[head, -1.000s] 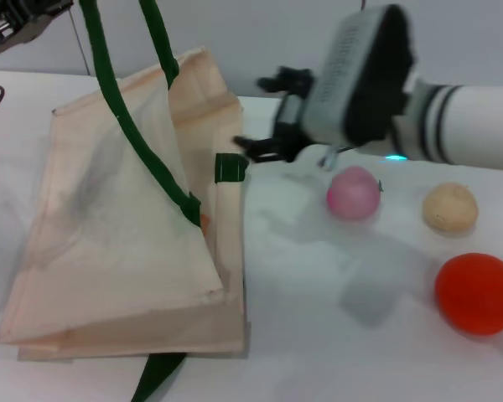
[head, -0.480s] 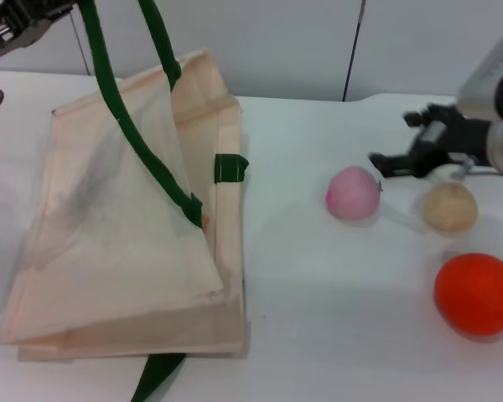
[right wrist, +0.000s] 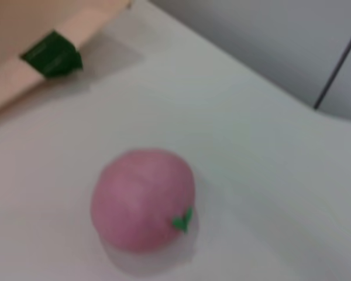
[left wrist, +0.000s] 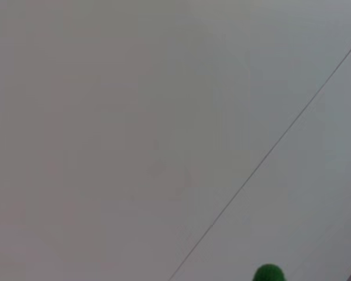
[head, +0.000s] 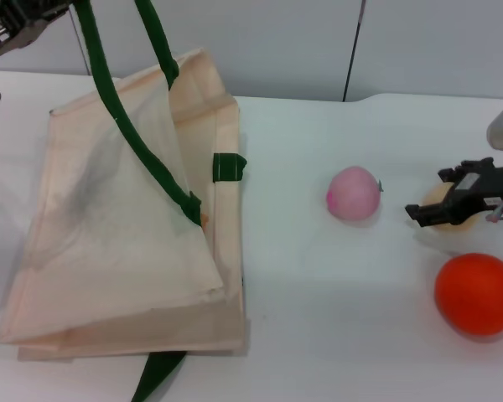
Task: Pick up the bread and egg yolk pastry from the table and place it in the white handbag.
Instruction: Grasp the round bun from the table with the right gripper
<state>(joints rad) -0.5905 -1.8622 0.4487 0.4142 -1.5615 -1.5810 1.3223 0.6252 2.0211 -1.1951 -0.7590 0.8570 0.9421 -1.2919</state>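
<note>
The white handbag lies at the table's left with its green strap pulled taut upward. My left gripper is at the top left, beside where the strap leaves the picture. The egg yolk pastry sits at the right, mostly hidden by my right gripper. That gripper is open, with one dark finger on either side of the pastry. The right wrist view shows only the pink ball and a corner of the handbag. The bread is out of view.
A pink ball lies just left of the pastry. A larger orange ball sits in front of it, near the right edge. The white table runs between the bag and the balls. A grey wall stands behind.
My right gripper has swung from beside the handbag's mouth across to the right and come down around the egg yolk pastry. The handbag and the balls have not moved.
</note>
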